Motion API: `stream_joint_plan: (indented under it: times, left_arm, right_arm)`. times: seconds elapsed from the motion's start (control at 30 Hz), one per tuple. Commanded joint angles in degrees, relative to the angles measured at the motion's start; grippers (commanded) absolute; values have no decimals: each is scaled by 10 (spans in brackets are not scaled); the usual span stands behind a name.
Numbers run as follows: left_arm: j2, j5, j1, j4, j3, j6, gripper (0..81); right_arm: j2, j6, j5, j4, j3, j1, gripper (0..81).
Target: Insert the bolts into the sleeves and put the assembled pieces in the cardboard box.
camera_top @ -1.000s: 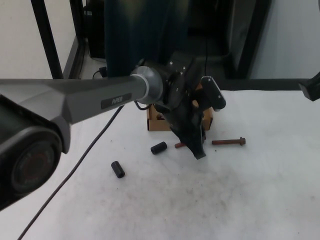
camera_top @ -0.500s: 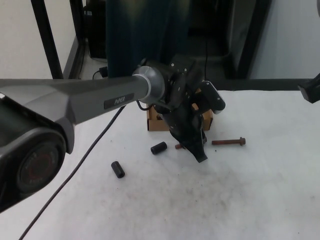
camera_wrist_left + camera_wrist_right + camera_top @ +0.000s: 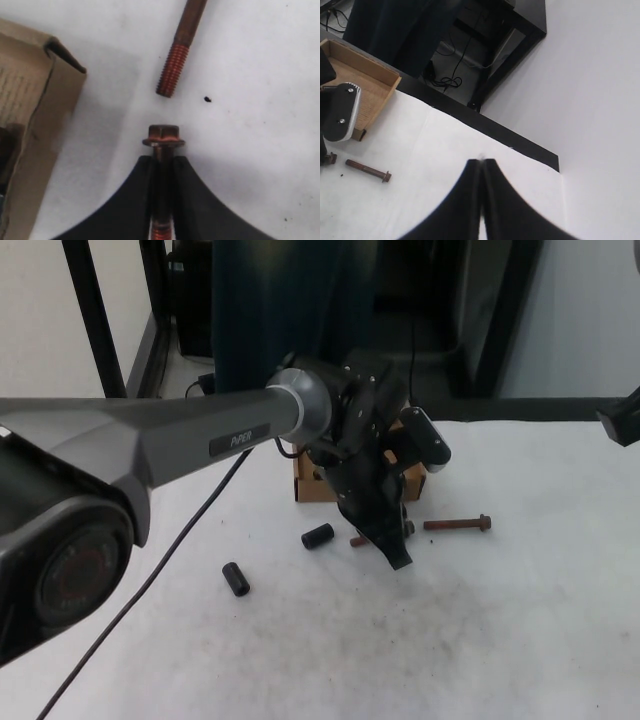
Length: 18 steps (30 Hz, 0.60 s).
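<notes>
Bench (image 3: 500,630) — left hand (image 3: 163,160) grips bolt (image 3: 163,136) near box (image 3: 30,125) edge.

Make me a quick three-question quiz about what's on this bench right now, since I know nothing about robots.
1. True or false: the left tool is shut on a bolt, just below its head.
2. How many black sleeves lie on the bench, outside the cardboard box? A) one B) two C) four
3. Fill in the blank: the right tool is shut and holds ____.

Key: 1 true; 2 B; 3 nothing.
</notes>
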Motion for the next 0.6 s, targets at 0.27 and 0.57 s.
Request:
stream_joint_plan:
  times: [0.27, 0.57]
  left_arm:
    - [-29, -5, 1, 71, 4, -102, 8]
    - [-162, -8, 8, 33, 6, -253, 8]
  right_arm:
    - [-4, 7, -57, -2, -2, -2, 7]
    - [-4, -26, -154, -2, -2, -9, 3]
